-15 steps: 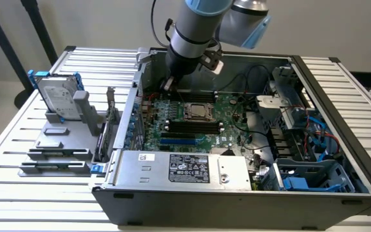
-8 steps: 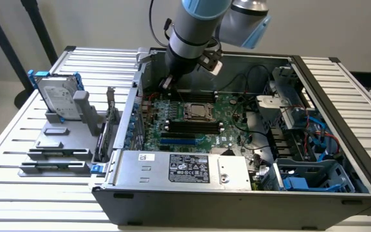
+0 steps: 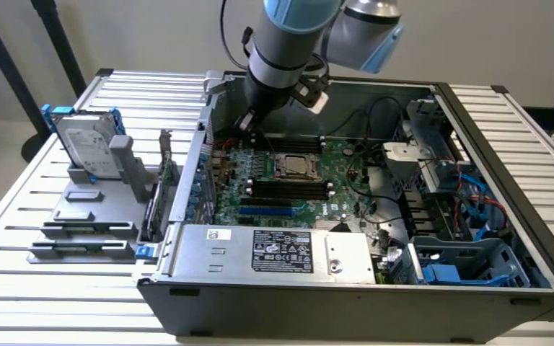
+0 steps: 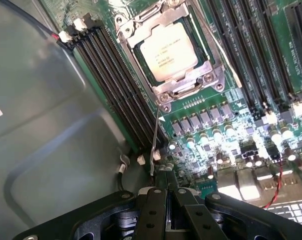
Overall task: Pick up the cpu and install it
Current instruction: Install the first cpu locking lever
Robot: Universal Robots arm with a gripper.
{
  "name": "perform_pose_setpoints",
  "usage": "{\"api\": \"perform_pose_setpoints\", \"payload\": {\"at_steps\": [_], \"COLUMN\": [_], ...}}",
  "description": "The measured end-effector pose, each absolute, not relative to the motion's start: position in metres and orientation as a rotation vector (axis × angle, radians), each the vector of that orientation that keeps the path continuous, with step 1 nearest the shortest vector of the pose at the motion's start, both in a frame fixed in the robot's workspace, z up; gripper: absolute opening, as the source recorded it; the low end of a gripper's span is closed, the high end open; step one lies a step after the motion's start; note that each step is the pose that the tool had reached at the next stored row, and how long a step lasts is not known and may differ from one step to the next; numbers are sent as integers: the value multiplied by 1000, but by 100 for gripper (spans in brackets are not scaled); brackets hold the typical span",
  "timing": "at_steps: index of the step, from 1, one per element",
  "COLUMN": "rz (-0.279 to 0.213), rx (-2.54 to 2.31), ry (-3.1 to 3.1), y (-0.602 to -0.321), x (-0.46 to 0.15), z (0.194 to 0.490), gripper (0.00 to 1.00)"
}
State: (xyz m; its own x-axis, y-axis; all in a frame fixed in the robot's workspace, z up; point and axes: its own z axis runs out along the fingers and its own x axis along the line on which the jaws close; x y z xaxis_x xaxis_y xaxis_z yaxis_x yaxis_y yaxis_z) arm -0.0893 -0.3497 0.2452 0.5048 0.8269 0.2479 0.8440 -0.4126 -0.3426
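Cpu (image 3: 294, 166) sits in case (image 3: 354, 310) on slatted table (image 3: 66, 303), pale wall (image 3: 142, 36) behind.

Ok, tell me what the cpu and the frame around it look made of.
The cpu: apparently metal-topped, dull silver, matte, with faint print and soft glare. The frame: probably stamped steel, brighter and glossier, with sharp highlights along its edges.

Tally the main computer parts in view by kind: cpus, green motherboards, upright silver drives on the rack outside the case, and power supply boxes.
cpu: 1
green motherboard: 1
upright silver drive: 1
power supply box: 1
Total: 4
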Motion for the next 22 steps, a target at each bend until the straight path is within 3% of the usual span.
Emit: {"api": "perform_pose_setpoints", "payload": {"at_steps": [13,22], "rz": [-106,-194], "rx": [-2392,-2423], "ry": [-1259,-1258], "y": [-350,-350], "x": [-94,-94], "z": [244,244], "gripper": [11,11]}}
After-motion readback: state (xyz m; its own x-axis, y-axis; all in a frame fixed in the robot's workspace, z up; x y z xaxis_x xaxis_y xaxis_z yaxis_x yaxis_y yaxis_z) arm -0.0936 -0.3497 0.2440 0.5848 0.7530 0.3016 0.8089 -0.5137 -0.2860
